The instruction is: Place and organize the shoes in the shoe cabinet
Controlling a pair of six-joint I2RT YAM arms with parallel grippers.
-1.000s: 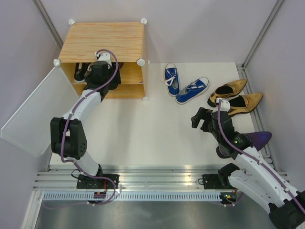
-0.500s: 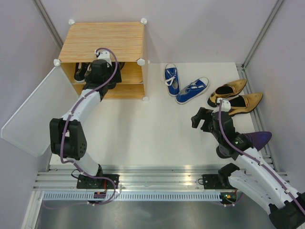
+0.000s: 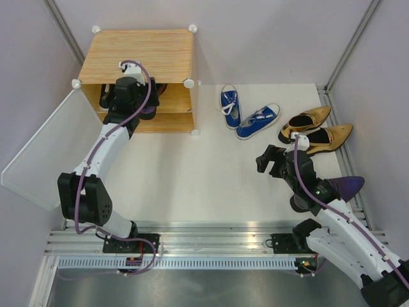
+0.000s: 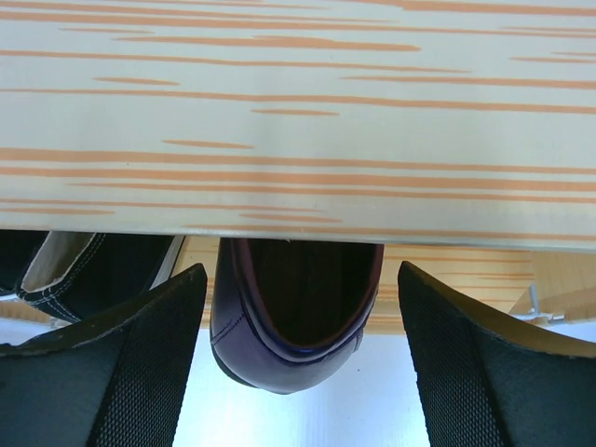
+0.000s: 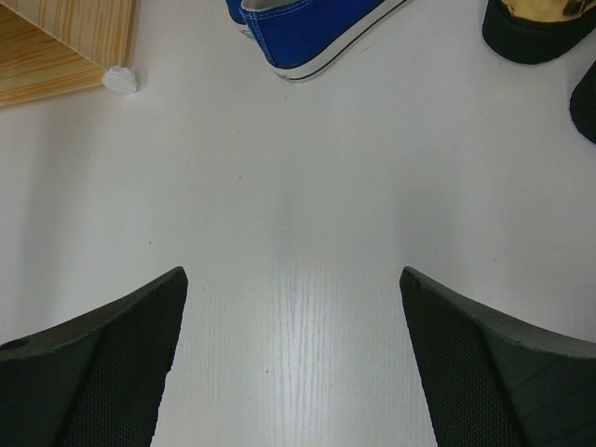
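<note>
Flanking the dark purple pointed high heel, which sits in the boxy light wood-grain shoe cabinet, left gripper stands apart, not touching; right gripper spread wide over white table; shoe probably light, stiff, slick; pinch across its rear collar.

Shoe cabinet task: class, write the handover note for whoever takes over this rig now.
Left gripper: open, jaws either side of a purple heel on a shelf of the shoe cabinet, not gripping.
Right gripper: open, empty, over the table.
Done: that heel and a black sneaker sit shelved side by side; its mate cannot be made out.
To do: blue sneakers, gold heels and the second purple heel, all on the table.
</note>
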